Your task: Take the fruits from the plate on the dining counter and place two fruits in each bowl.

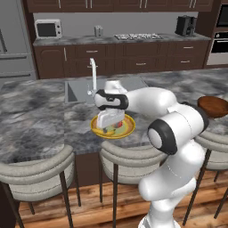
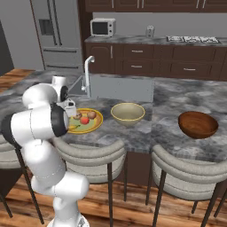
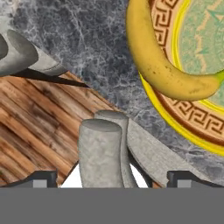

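- The dining counter (image 2: 177,99) carries the plate, both bowls and an inset sink (image 2: 119,86) with a white tap (image 2: 88,73).
- The dark wood-like bowl (image 2: 197,124) sits at the counter's right; the cream bowl (image 2: 127,113) sits just beside the plate.
- The plate (image 2: 95,122) lies near the counter's front edge, above a grey stool (image 2: 88,153).
- The gripper (image 1: 111,121) hangs low over the plate; its fingertips (image 3: 43,178) sit wide apart, with nothing between them.
- The banana (image 3: 162,61) lies along the plate's rim.
- An orange-red fruit (image 2: 84,120) and two brownish fruits (image 2: 91,115) rest on the plate.
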